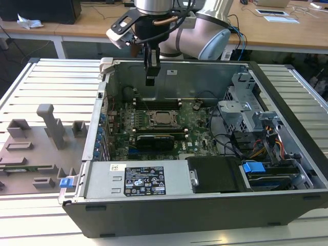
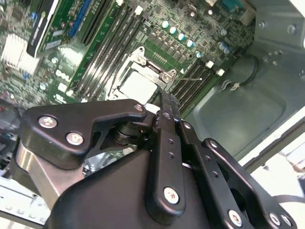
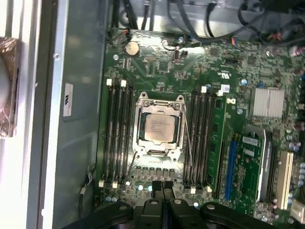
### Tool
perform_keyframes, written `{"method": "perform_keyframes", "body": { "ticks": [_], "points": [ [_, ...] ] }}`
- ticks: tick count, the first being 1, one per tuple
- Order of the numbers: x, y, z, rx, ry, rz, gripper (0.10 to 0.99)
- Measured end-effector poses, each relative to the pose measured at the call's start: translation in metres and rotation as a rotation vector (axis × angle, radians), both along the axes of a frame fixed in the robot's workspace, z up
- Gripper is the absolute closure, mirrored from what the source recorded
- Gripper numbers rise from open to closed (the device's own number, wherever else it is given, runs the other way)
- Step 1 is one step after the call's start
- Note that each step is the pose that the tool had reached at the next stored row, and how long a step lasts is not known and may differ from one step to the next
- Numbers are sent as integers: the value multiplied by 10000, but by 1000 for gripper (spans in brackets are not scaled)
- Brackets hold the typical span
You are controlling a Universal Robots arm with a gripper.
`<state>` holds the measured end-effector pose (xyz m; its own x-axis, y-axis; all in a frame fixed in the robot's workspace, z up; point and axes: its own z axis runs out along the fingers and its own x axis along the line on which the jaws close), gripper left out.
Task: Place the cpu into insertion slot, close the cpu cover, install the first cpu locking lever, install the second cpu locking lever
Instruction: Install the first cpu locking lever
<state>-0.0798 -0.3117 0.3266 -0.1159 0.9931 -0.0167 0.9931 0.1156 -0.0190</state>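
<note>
Black fingers (image 3: 167, 190) pressed together, empty, apart from the cpu (image 3: 159, 130) framed by the flat-lying cpu cover (image 3: 159, 106).

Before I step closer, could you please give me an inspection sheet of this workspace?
Surface: slatted metal table carrying an open computer case.
Job's things: chip seated, cover lying flat around it; a thin wire lever slants off the frame, apparently unlatched.
Clutter: grey holder tray at the exterior view's left.
Grippers: end effector hangs above the motherboard, shut, holding nothing.
Cables: wire bundle beside the drive cage.
Surroundings: wooden desks behind the table.
</note>
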Motion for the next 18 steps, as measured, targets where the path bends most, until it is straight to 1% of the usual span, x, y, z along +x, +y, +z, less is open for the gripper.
{"method": "perform_keyframes", "body": {
  "ticks": [3,9,12,17,18],
  "points": [
    [0,0,-15,0,1,1041,980],
    [0,0,-24,0,1,2262,980],
    [0,0,-27,0,0,3008,980],
    [0,0,-32,0,0,4005,980],
    [0,0,-33,0,1,4296,980]
  ]
}}
